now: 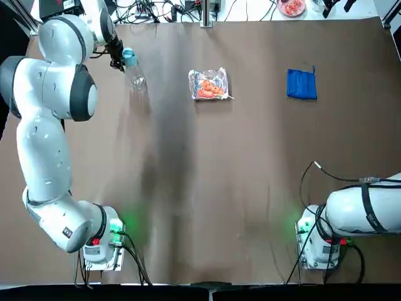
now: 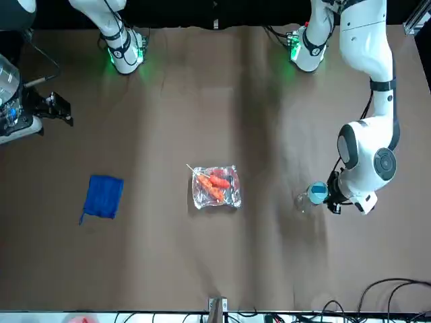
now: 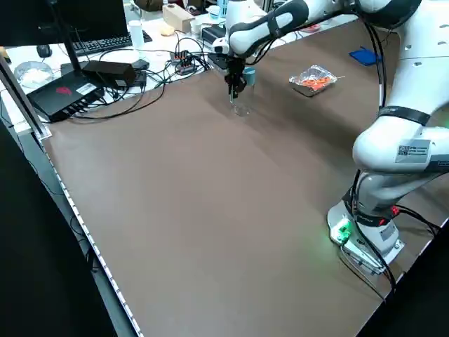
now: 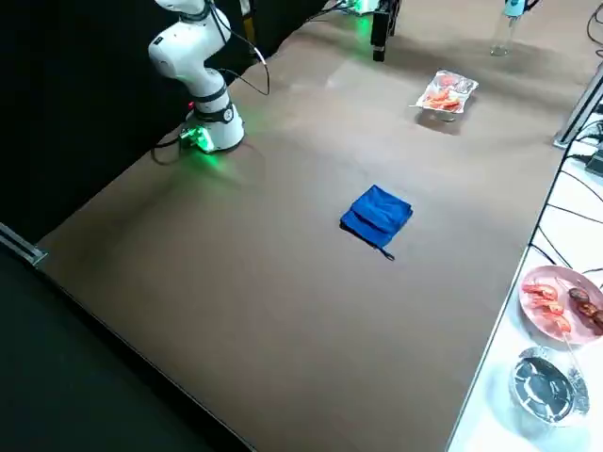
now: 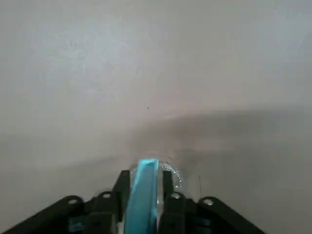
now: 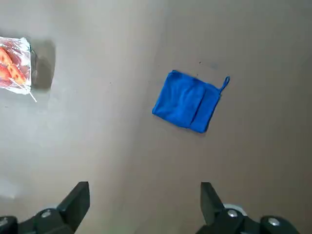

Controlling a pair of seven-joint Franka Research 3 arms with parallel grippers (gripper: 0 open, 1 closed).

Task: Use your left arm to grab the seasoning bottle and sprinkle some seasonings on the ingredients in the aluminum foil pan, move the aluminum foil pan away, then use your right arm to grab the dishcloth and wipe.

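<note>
Seasoning bottle (image 1: 134,74) looks like it's between the fingers over on the left arm's side, roughly upright, so I'd call this the release; the foil pan (image 1: 210,84) is well apart from it, out on the far middle of the tabletop (image 1: 250,188), with the orange-red ingredients (image 2: 214,186) and a skewer poking out over the rim; no sprinkling over the pan at this point, fwiw. Left to do, as I read it: let go of the bottle, draw the left gripper back, shift the pan away, then the wipe; the blue dishcloth (image 4: 377,216) lies untouched on the right arm's side of the pan, loop sticking out.

Fingers then; the left gripper (image 5: 146,178) has its pair on either side of the light blue cap (image 5: 141,197), close in and loosening off it as far as I can judge; can't tell whether the bottle's base is touching the tabletop or hanging just above it. The right gripper (image 6: 145,187) is parked up over its own side, fingers spread wide, nothing between them.
</note>
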